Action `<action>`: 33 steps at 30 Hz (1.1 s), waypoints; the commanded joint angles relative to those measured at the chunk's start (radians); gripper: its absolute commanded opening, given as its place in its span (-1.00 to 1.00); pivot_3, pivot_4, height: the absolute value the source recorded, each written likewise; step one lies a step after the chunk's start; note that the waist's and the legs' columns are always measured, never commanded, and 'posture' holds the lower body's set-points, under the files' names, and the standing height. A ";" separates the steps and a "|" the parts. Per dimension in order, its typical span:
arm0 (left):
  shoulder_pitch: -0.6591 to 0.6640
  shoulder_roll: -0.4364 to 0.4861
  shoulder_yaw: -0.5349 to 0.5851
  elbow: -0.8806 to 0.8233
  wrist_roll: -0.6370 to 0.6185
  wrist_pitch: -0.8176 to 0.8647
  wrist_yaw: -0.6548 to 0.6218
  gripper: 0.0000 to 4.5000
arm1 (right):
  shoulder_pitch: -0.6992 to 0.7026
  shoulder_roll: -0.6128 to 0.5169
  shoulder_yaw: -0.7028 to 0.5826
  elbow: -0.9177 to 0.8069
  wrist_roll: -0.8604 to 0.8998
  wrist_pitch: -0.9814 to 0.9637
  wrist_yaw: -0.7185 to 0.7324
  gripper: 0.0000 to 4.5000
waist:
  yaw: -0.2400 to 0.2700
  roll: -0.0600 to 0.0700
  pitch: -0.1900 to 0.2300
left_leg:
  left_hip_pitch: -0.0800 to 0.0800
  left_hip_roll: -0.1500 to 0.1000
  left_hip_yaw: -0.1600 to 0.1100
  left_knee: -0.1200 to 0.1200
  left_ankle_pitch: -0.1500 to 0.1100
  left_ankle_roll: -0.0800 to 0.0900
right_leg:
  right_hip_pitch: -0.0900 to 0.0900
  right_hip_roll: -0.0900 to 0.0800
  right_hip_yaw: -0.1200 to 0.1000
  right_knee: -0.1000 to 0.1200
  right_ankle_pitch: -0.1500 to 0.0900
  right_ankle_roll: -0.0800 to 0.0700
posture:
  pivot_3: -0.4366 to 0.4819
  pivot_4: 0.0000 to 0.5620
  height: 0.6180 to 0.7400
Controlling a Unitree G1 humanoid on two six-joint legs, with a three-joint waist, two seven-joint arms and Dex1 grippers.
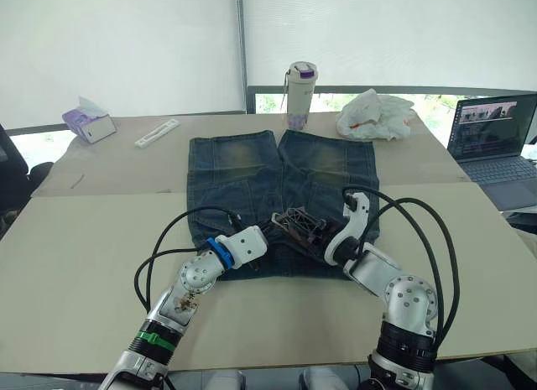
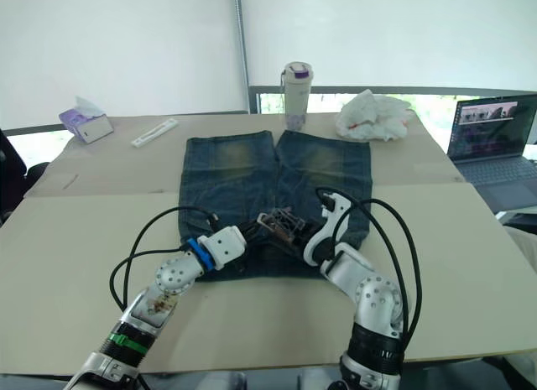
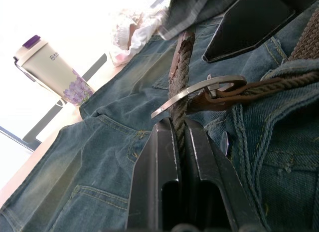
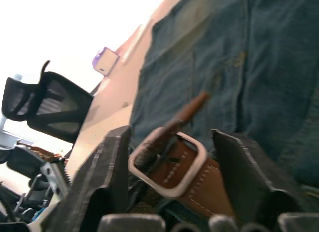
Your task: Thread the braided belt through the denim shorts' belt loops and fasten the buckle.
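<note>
Denim shorts [image 1: 281, 197] lie flat on the table [image 1: 75, 239] in the eye views, waistband toward the robot; both grippers meet over its middle, the left gripper [image 1: 273, 231] and right gripper [image 1: 317, 239] close on either side of the belt [image 1: 294, 225]. Left wrist view: the fingers [image 3: 159, 182] are pressed together, pinching the belt's end, which passes through the buckle [image 3: 199, 92]. Right wrist view: the spread fingers [image 4: 246, 179] flank the buckle without touching it.

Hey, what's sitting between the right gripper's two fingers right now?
In the right wrist view, the silver buckle sits between the open fingers of the right gripper, with the braided belt tip poking through its frame, over the denim shorts.
</note>
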 commanded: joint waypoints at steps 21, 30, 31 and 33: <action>-0.079 0.010 0.052 -0.106 -0.167 -0.045 -0.068 0.96 | -0.021 -0.041 0.047 -0.107 0.119 -0.178 0.002 -1.00 | -0.018 0.001 0.000 | -0.003 0.001 0.000 0.001 0.000 0.000 | 0.000 0.001 -0.001 -0.001 0.000 0.000 | -0.05 -0.47 1.00; -0.118 -0.069 0.020 -0.094 -0.086 0.091 -0.013 0.96 | -0.026 -0.054 0.087 -0.128 0.169 -0.216 -0.005 -1.00 | -0.024 0.001 0.000 | -0.002 0.000 0.000 0.000 0.000 0.000 | 0.000 0.001 -0.001 -0.001 0.000 0.001 | -0.05 -0.47 1.00; -0.122 -0.068 0.022 -0.094 -0.074 0.081 -0.003 0.96 | -0.027 -0.055 0.090 -0.128 0.172 -0.214 -0.013 -1.00 | -0.025 0.001 0.000 | -0.002 0.000 0.000 0.000 0.000 0.000 | 0.000 0.001 -0.001 -0.001 0.000 0.001 | -0.05 -0.47 1.00; -0.131 -0.069 0.025 -0.089 -0.059 0.067 0.010 0.73 | -0.024 -0.062 0.100 -0.126 0.173 -0.214 -0.019 -1.00 | -0.024 0.001 0.000 | -0.002 0.000 0.000 0.000 0.000 0.000 | 0.000 0.001 -0.001 -0.001 0.000 0.001 | -0.05 -0.47 1.00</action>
